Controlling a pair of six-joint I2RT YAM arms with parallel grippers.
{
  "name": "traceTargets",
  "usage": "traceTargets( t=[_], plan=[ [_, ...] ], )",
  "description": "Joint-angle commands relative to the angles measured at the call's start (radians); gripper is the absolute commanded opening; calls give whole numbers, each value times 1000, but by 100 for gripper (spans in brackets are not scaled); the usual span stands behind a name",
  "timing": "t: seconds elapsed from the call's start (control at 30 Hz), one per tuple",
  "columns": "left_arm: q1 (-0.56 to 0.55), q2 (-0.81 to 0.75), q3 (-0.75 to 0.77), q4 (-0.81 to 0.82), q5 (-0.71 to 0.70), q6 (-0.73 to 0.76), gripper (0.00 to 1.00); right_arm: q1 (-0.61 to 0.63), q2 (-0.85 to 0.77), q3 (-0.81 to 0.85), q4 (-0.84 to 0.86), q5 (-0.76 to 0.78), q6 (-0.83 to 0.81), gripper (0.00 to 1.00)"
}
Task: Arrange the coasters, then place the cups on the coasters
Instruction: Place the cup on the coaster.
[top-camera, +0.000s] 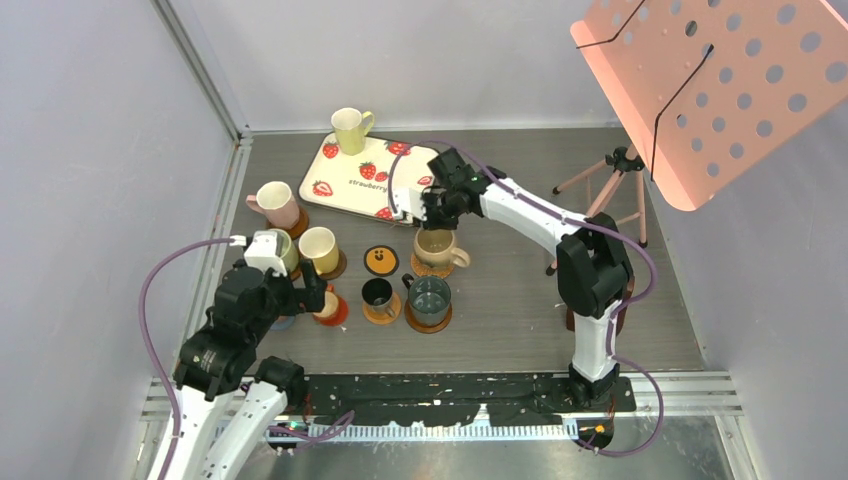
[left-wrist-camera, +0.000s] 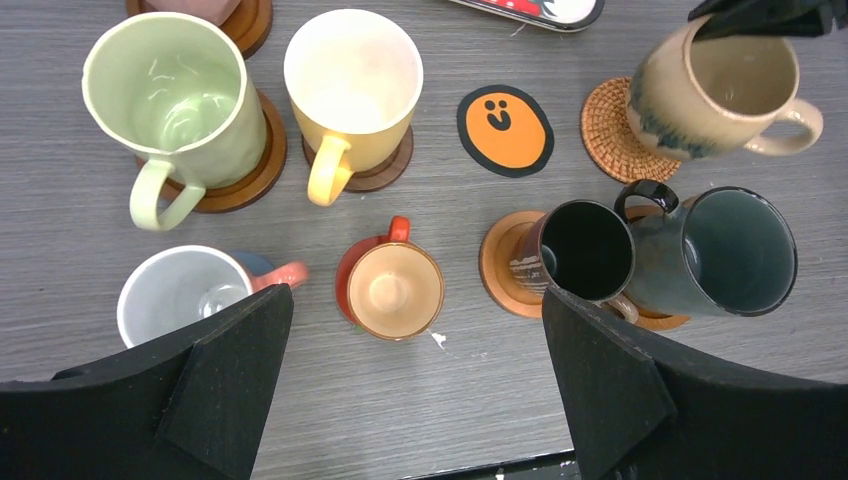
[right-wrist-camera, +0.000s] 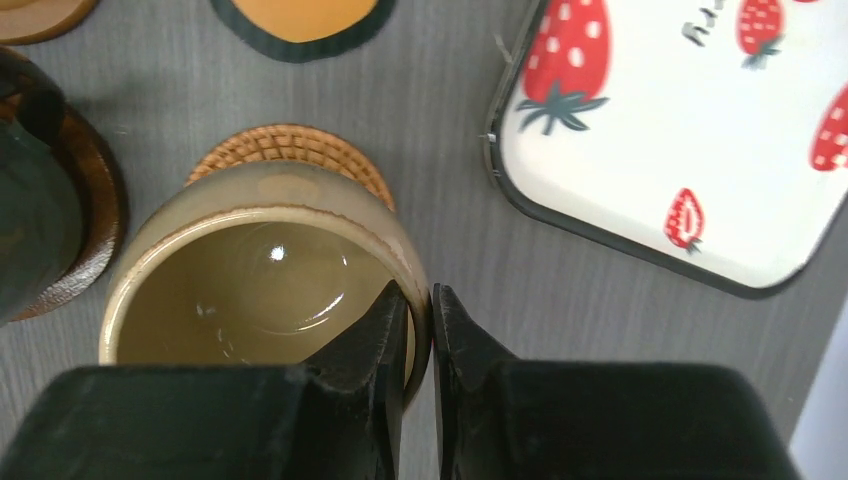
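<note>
My right gripper (right-wrist-camera: 418, 295) is shut on the rim of the tan cup (right-wrist-camera: 240, 290), one finger inside and one outside. That cup is held just above the woven wicker coaster (right-wrist-camera: 290, 150). The black coaster with the orange face (left-wrist-camera: 505, 130) lies bare beside it. My left gripper (left-wrist-camera: 415, 300) hangs open above the near-left cups and holds nothing. Below it the small orange-brown cup (left-wrist-camera: 392, 290) sits on a red coaster. The pale green cup (left-wrist-camera: 175, 100), yellow cup (left-wrist-camera: 350, 85), black cup (left-wrist-camera: 585, 250) and dark teal cup (left-wrist-camera: 735, 250) rest on coasters.
The white strawberry tray (top-camera: 350, 185) lies at the back with a pale yellow cup (top-camera: 350, 130) on its far corner. A pink cup (top-camera: 275, 203) stands left of it. A pink perforated board (top-camera: 715, 80) on a tripod (top-camera: 610, 190) overhangs the right side.
</note>
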Motion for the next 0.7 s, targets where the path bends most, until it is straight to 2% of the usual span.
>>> traceTargets(
  t=[0.0, 0.67],
  plan=[
    [0, -15, 19, 5, -25, 13, 99, 21, -101, -47, 146, 11, -20, 5],
    [0, -17, 5, 21, -8, 8, 99, 71, -98, -68, 148, 25, -32, 5]
  ],
)
